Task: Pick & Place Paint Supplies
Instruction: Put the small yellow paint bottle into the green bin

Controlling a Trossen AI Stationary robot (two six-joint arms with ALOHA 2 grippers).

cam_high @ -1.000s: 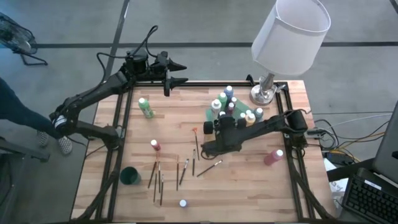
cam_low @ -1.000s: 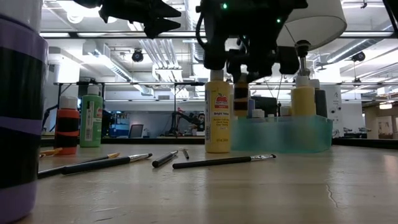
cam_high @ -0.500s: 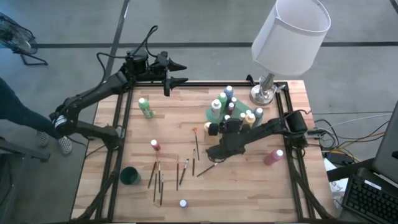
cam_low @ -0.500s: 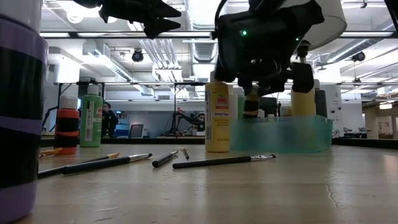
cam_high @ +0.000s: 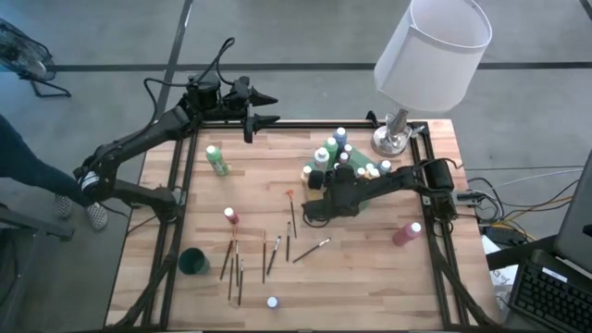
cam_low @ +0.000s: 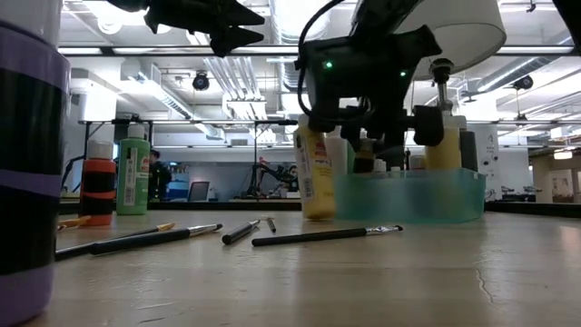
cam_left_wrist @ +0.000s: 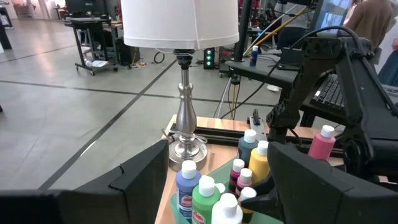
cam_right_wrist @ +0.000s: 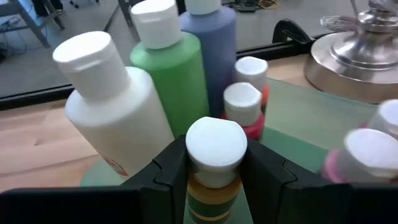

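Note:
My right gripper is over the translucent green tray, shut on a small white-capped bottle with a yellow and dark striped body. In the tray, white, green and blue bottles crowd around it. A yellow bottle leans at the tray's left wall with its base on the table. Several brushes lie on the table's near half. My left gripper waits open above the far-left edge. My right gripper pinches the striped bottle just under its white cap, one finger on each side of the neck. The bottle hangs upright below the fingers, its lower part behind the tray wall. Whether its base rests on the tray floor is hidden.
Loose bottles stand on the table: green, red, pink and a small one near the near edge. A dark green cup sits near-left. A lamp stands at the far-right corner beside the tray.
My right gripper has lowered the striped bottle among the bottles in the tray, staying shut. The yellow bottle beside the tray, upright before, now leans toward the left.

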